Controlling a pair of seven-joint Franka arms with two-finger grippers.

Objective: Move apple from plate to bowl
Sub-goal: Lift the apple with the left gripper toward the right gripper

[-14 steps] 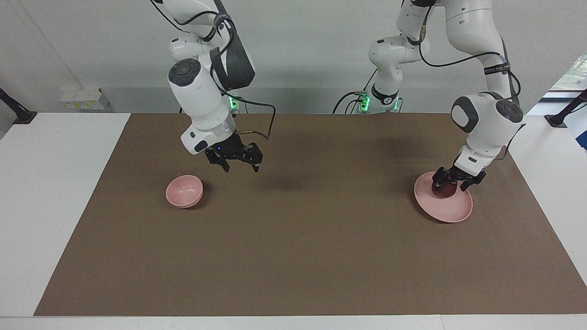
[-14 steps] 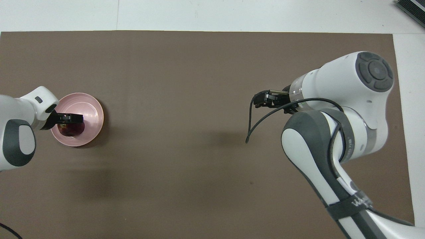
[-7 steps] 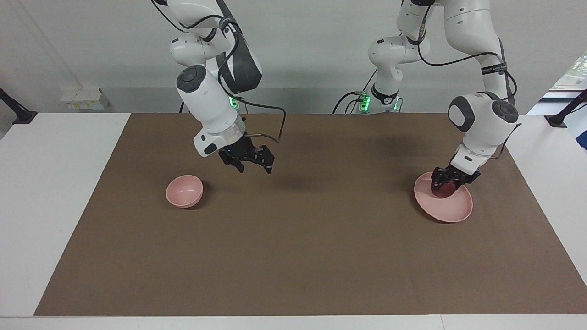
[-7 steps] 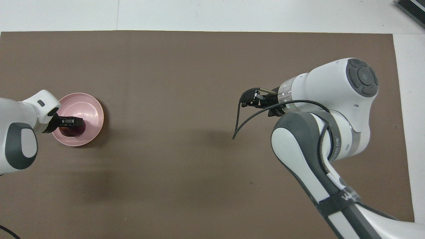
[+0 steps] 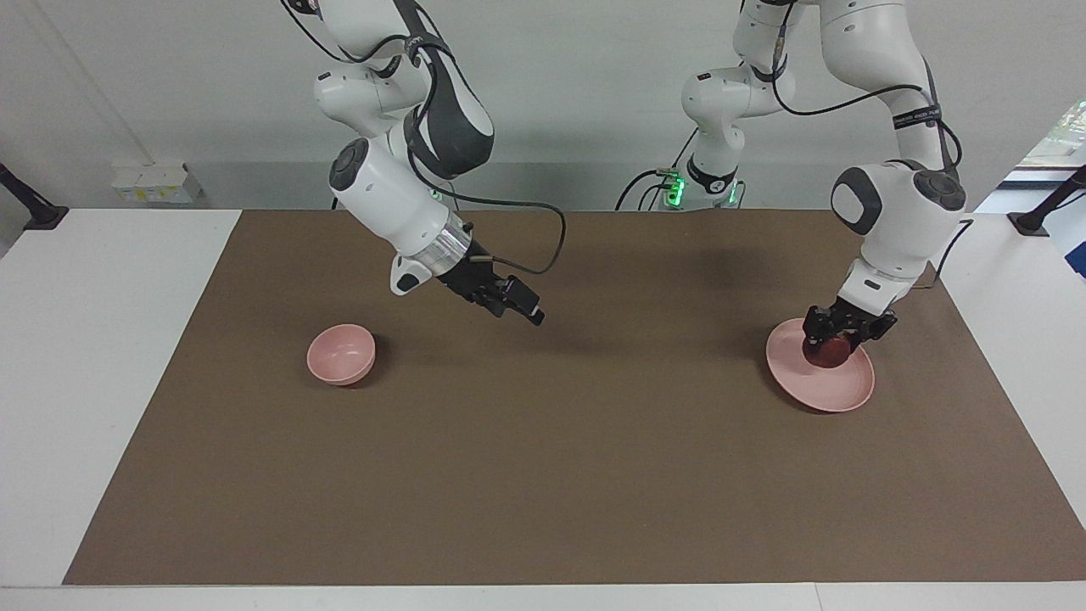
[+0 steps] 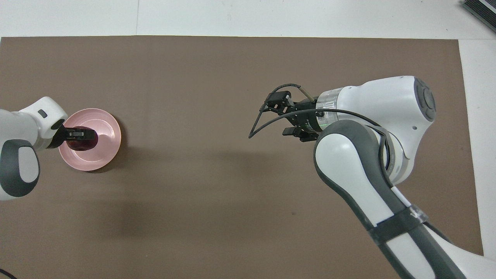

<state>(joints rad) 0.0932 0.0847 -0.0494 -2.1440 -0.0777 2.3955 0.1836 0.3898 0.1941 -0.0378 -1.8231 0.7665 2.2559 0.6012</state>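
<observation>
The tabletop [image 5: 543, 475] carries a brown mat with two pink dishes well apart: the plate [image 5: 836, 392] toward the left arm's end and the bowl [image 5: 340, 354] toward the right arm's end.

The right gripper [image 5: 514, 303] hangs in the air over bare mat between the two dishes, tilted toward the plate's end, and is empty. In the overhead view its jaws stand apart.

The left gripper [image 5: 836, 333] is down at the plate, its jaws closed around the apple [image 5: 827, 354]. The apple sits low over the part of the plate nearer to the robots; whether it touches the plate or is just lifted clear, I cannot tell.

The likely trouble is the grip: the fruit is round and smooth, so a pinch off its middle could let it roll out during the lift. A loose cable loops beside the right gripper and might snag if the two arms meet for a handover.
</observation>
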